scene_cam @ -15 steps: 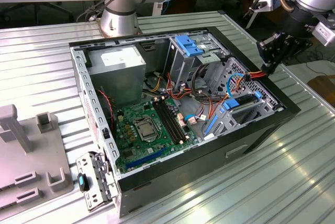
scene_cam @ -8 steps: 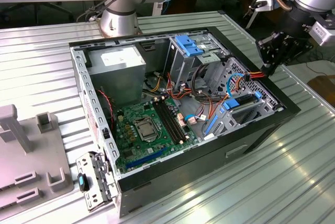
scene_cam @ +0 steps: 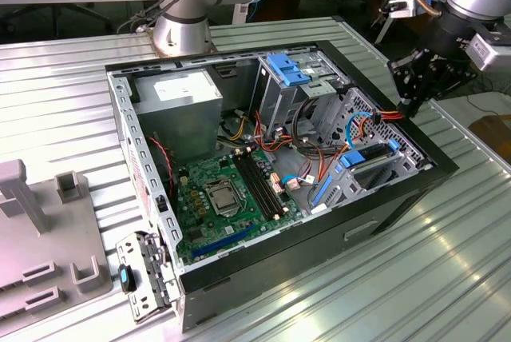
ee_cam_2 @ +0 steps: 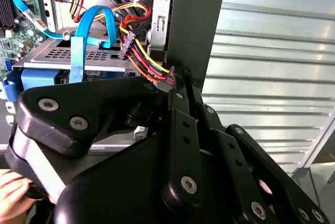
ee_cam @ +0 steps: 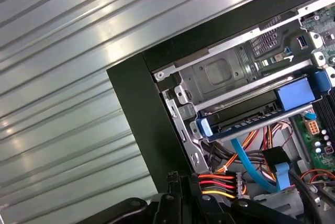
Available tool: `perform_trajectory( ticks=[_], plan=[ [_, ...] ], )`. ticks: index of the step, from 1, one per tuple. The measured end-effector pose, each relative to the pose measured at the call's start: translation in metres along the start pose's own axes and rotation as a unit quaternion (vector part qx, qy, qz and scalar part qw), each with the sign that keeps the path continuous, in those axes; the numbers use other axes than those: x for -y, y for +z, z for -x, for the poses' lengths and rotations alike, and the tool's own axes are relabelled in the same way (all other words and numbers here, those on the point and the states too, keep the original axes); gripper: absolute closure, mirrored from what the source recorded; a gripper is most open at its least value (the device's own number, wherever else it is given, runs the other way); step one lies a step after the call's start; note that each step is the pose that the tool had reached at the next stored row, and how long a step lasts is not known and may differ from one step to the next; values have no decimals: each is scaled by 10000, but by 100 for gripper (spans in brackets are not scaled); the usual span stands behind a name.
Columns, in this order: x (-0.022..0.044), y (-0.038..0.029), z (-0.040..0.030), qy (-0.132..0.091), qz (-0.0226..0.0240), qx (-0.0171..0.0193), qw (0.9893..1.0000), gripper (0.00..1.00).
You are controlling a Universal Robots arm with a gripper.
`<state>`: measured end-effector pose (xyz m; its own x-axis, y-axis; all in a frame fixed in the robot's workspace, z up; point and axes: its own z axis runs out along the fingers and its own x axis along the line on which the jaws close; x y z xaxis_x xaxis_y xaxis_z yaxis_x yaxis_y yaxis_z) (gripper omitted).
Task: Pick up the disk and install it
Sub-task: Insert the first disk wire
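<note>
Far left: grey plastic fixture [scene_cam: 40, 222] standing on ribbed metal table [scene_cam: 64, 78]. Centre: open black computer case [scene_cam: 319, 250], green motherboard [scene_cam: 204, 198] flat on its floor. Right of board, in grey perforated drive cage [scene_cam: 399, 146]: grey metal disk in blue plastic carrier frame [scene_cam: 371, 165] [ee_cam: 243, 118], lying level in cage slot. Far right: my black gripper [scene_cam: 406, 106] [ee_cam_2: 175, 77] [ee_cam: 175, 179] over case's right rim. Closed, disk not in my grip. Tips closed on red-orange-yellow wire bundle [ee_cam_2: 144, 59] [ee_cam: 212, 185].
</note>
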<state>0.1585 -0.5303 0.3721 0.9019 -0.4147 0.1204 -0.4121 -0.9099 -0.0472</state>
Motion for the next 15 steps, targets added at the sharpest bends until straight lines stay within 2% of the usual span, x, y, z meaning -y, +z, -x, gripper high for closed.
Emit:
perform_trajectory(
  ticks=[4, 8, 12, 13, 14, 15],
  plan=[
    [-6, -1, 12, 392, 48, -18, 9992, 84],
    [-14, -3, 31, 538, 65, -25, 9985, 84],
    [-26, 0, 57, 618, 119, -51, 9980, 84],
    [-26, 1, 58, 672, 125, -53, 9976, 84],
    [-27, 0, 59, 822, 144, -60, 9965, 84],
    [-27, -1, 60, 898, 154, -63, 9958, 84]
  ],
)
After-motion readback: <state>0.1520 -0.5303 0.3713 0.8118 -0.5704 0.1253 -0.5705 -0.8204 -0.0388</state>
